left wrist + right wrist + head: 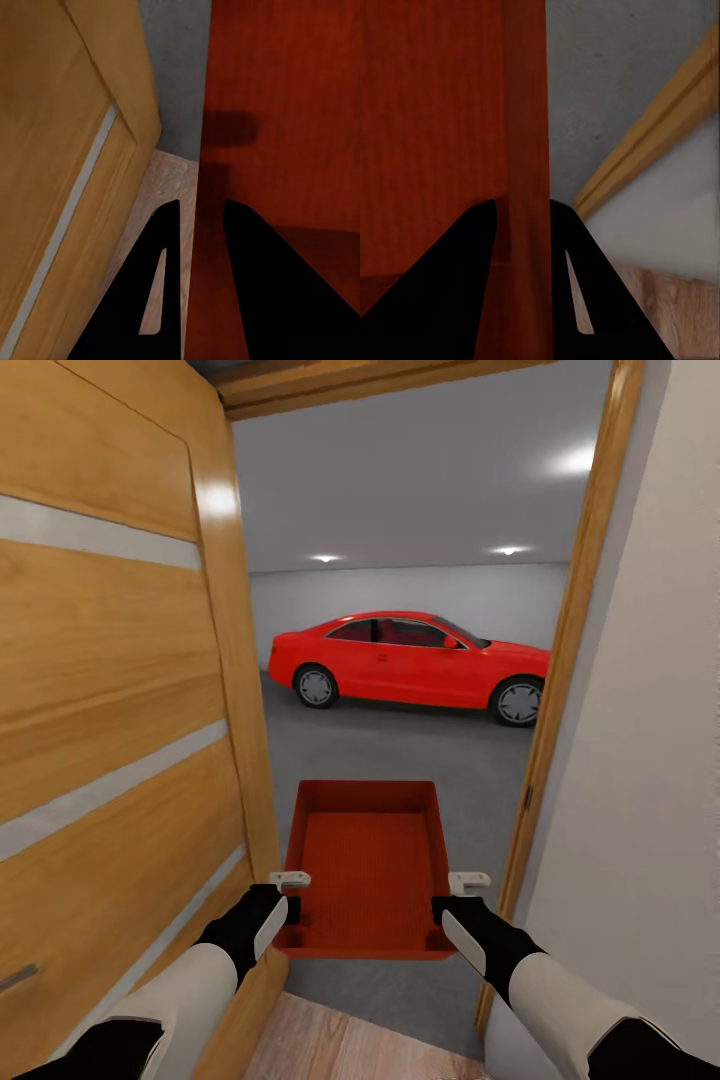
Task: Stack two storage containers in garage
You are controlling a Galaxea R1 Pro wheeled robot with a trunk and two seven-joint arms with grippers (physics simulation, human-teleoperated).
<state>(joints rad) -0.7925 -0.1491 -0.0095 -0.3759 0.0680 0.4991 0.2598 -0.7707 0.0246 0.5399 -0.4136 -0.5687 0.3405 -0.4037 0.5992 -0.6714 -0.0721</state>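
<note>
Open wooden door [120, 690], grey garage beyond [420, 750].

Held in the doorway: orange-red rectangular open-top bin [366, 860], wooden plank door [110, 690] left, red car [410, 658] parked beyond.

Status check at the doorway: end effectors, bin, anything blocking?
Left end effector and right end effector each clamp a side wall of the orange-red open-top bin. Wooden door close on left. Red car ahead.

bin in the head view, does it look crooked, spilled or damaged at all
Nothing stands out. The red bin sits level and square between the left tool and right tool, each clamped on a side wall. It is empty, unbroken, and left of centre in the doorway, clear of the door.
</note>
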